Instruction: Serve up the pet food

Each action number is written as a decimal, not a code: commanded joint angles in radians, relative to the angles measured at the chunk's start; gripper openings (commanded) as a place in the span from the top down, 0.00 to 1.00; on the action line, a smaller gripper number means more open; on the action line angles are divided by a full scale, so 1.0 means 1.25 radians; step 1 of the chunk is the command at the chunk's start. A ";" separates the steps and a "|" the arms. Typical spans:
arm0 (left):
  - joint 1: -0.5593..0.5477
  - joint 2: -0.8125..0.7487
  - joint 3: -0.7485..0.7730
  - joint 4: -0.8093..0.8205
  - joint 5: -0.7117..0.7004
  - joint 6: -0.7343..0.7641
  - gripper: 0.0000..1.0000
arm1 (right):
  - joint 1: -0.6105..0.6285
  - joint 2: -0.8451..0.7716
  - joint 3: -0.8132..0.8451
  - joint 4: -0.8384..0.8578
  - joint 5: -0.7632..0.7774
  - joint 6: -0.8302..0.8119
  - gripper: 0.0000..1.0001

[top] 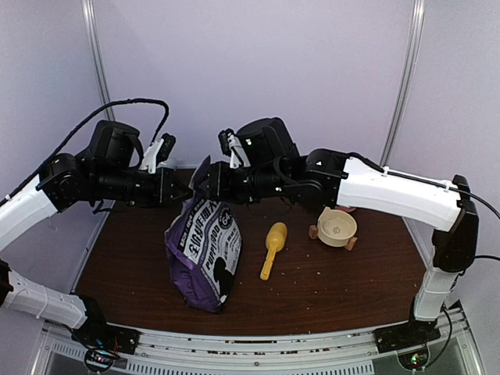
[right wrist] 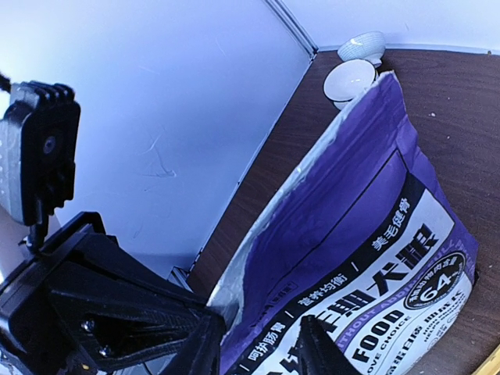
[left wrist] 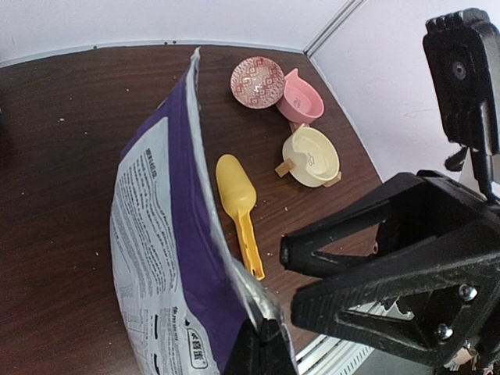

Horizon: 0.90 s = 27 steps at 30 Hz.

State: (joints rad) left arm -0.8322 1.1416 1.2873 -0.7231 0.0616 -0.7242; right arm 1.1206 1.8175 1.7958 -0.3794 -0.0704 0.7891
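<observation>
The pet food is hidden; no kibble shows. A purple printed bag (top: pixel 205 251) stands on the brown table, its top edge raised. My left gripper (top: pixel 183 190) is shut on that top edge, and the left wrist view shows the black fingertips pinching the bag's (left wrist: pixel 168 250) silver rim at the left gripper (left wrist: pixel 266 344). My right gripper (top: pixel 205 184) faces it from the right. In the right wrist view the right gripper (right wrist: pixel 258 353) is open, its fingers (right wrist: pixel 316 353) apart just short of the bag's (right wrist: pixel 367 234) top edge. A yellow scoop (top: pixel 272 248) lies right of the bag.
A cream bowl (top: pixel 337 226) on a wooden stand sits right of the scoop (left wrist: pixel 238 205). Behind the cream bowl (left wrist: pixel 311 156) are a pink bowl (left wrist: pixel 301 101) and a patterned dish (left wrist: pixel 258 80). Two white bowls (right wrist: pixel 349 78) stand at the far left corner. Crumbs dot the table.
</observation>
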 commanded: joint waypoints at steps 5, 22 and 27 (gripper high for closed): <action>0.003 -0.027 -0.005 0.016 -0.015 0.011 1.00 | -0.004 0.062 0.092 -0.048 -0.001 -0.012 0.69; 0.002 -0.038 -0.022 0.071 0.036 0.073 1.00 | -0.008 0.159 0.204 -0.151 -0.052 -0.050 0.78; 0.002 -0.034 -0.007 0.072 0.072 0.150 1.00 | -0.008 0.183 0.212 -0.156 -0.121 -0.069 0.79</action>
State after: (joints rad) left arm -0.8230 1.1149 1.2648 -0.7238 0.0677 -0.6407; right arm 1.1107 1.9915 2.0453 -0.5209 -0.1326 0.7380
